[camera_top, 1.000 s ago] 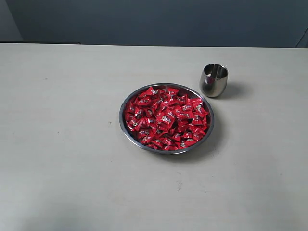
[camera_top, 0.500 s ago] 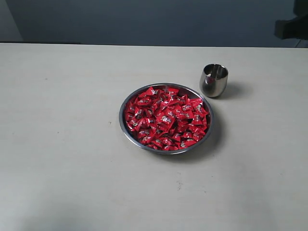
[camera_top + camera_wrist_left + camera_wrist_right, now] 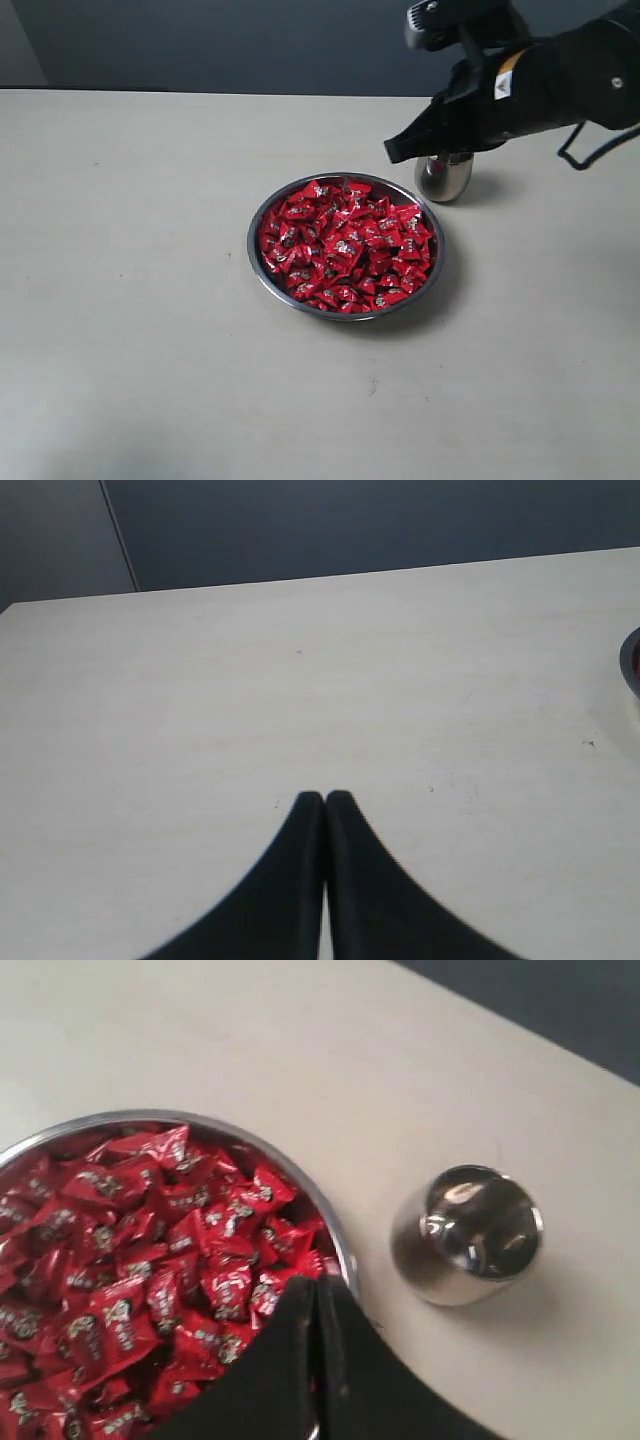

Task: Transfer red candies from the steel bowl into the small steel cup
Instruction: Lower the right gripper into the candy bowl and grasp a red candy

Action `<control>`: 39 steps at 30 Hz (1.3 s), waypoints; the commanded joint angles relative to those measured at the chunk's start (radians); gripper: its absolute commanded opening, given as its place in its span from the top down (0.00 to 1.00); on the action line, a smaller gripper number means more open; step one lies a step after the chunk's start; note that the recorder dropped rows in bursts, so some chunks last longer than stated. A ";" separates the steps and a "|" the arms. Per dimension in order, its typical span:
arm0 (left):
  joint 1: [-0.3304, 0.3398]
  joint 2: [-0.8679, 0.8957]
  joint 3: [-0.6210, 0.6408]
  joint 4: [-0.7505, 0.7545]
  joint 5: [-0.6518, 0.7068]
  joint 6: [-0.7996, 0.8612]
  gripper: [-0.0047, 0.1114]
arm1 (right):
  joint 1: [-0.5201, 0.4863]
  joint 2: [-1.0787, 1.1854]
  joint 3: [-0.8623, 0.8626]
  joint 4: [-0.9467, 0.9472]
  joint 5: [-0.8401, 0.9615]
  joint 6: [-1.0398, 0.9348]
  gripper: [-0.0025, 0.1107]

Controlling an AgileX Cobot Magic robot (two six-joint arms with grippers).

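The steel bowl [image 3: 254, 252] sits about the middle of the pale surface [image 3: 130, 300], flat on its base, and it is heaped nearly to the rim with the red candies [image 3: 345, 245], a loose pile that covers the whole bottom of the dish. The candies lie every which way, so their long axes share no common direction: some have their crimped ends toward the rim, others lie across it, and a few are tipped up on their neighbours. The small steel cup [image 3: 446, 180] stands upright just beside the bowl at its far right, apart from the rim, with its mouth facing straight up. In the right wrist view its inside shows only bright metal reflections, and I cannot tell whether anything lies at the bottom. The right hand [image 3: 391, 151] hangs in the air over the gap between bowl and cup, its dark arm slanting in from the right and its tip pointing down toward the bowl's far edge; its two fingers are pressed together with nothing between them. The left hand [image 3: 325, 798] is over bare surface away from the candies, its fingers likewise closed tip to tip and gripping nothing
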 commanded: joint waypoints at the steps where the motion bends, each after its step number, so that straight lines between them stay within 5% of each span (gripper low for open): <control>1: 0.000 -0.005 -0.008 0.002 -0.008 -0.003 0.96 | 0.041 0.119 -0.092 0.045 0.112 -0.060 0.98; 8: 0.000 -0.005 -0.008 0.002 -0.008 -0.003 0.96 | 0.046 0.271 -0.207 0.229 0.278 -0.076 0.56; 17: 0.000 -0.005 -0.008 0.002 -0.008 -0.003 0.96 | 0.134 0.351 -0.310 0.297 0.317 -0.128 0.61; 39: 0.000 -0.005 -0.008 0.002 -0.008 -0.003 0.96 | 0.134 0.539 -0.395 0.235 0.353 -0.139 0.61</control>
